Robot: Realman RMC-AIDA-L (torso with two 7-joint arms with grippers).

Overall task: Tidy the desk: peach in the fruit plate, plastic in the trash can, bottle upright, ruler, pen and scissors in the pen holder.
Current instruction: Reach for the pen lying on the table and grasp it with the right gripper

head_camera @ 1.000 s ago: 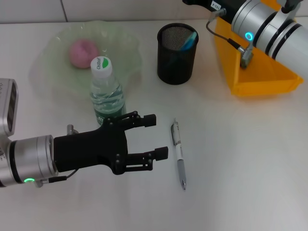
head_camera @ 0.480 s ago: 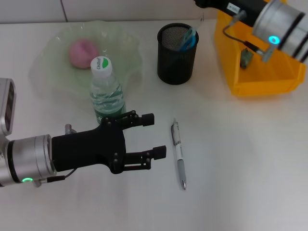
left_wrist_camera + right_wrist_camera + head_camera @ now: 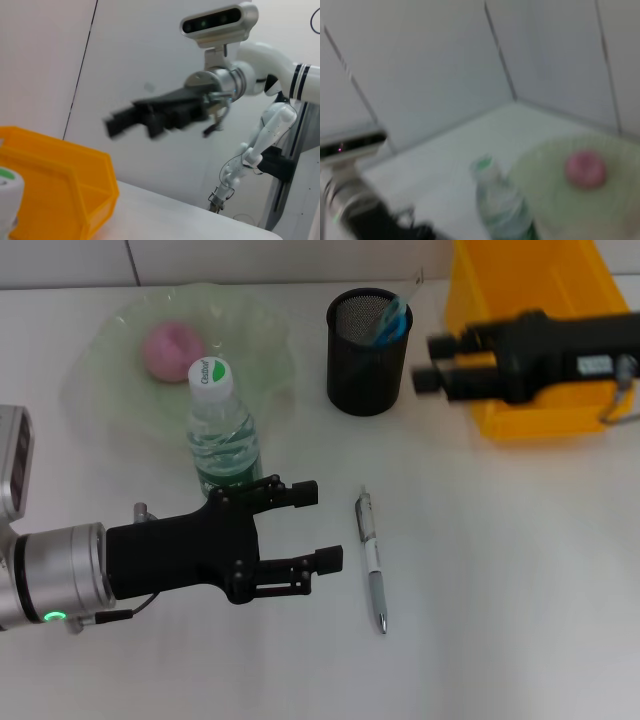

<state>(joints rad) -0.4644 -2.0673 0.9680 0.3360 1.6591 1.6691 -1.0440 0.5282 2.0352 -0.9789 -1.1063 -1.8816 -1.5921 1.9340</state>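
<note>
The pen (image 3: 371,560) lies on the white desk, just right of my left gripper (image 3: 318,523), which is open and empty. Behind that gripper the bottle (image 3: 222,430) stands upright; it also shows as bottle (image 3: 500,212) in the right wrist view. The pink peach (image 3: 173,350) rests in the green fruit plate (image 3: 260,335). A blue item pokes out of the black mesh pen holder (image 3: 368,355); I cannot tell what it is. My right gripper (image 3: 434,363) hovers open between the holder and the orange trash can (image 3: 530,420). Plastic, ruler and scissors are not identifiable.
The orange bin (image 3: 60,170) sits at the back right corner, against the wall. The right forearm lies across its front. Bare desk spreads in front of and to the right of the pen.
The right arm swung level above the bin, and its gripper now points left beside the pen holder. The left gripper has barely shifted.
</note>
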